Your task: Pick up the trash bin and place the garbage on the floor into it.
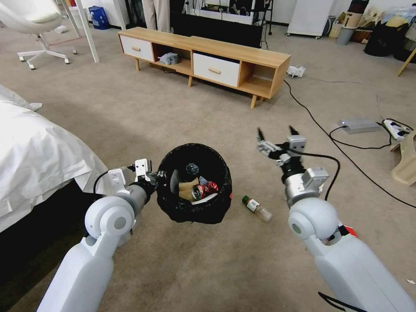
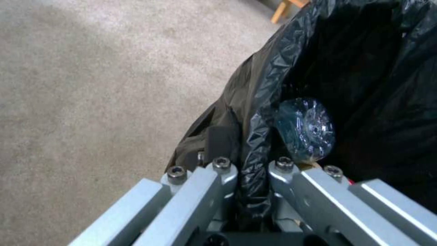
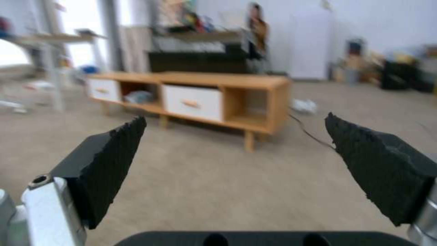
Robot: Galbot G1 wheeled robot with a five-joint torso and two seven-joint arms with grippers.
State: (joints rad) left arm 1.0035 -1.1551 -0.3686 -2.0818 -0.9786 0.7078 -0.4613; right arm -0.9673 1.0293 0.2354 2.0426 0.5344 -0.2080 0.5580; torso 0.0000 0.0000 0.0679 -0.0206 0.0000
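The trash bin [image 1: 194,207], lined with a glossy black bag, hangs just above the floor [image 1: 208,268]. My left gripper [image 1: 157,176] is shut on its near-left rim. The left wrist view shows the bag's rim [image 2: 266,78] pinched in the left gripper [image 2: 253,164]. Inside the bin lie a crumpled brown paper bag [image 1: 186,189], a crushed red can [image 1: 204,189] and a clear bottle [image 2: 306,129]. A green-capped plastic bottle [image 1: 257,209] lies on the carpet right of the bin. My right gripper [image 1: 276,132] [image 3: 234,150] hovers open and holds nothing, beyond that bottle. A red-and-white wrapper [image 1: 349,230] peeks out beside the right arm.
A low wooden TV cabinet [image 1: 203,56] stands ahead. A bed with a white sheet [image 1: 34,151] lies at the left. Black cables [image 1: 320,125], a grey box [image 1: 359,125] and a power strip [image 1: 396,128] lie at the right. A white chair [image 1: 39,26] stands far left.
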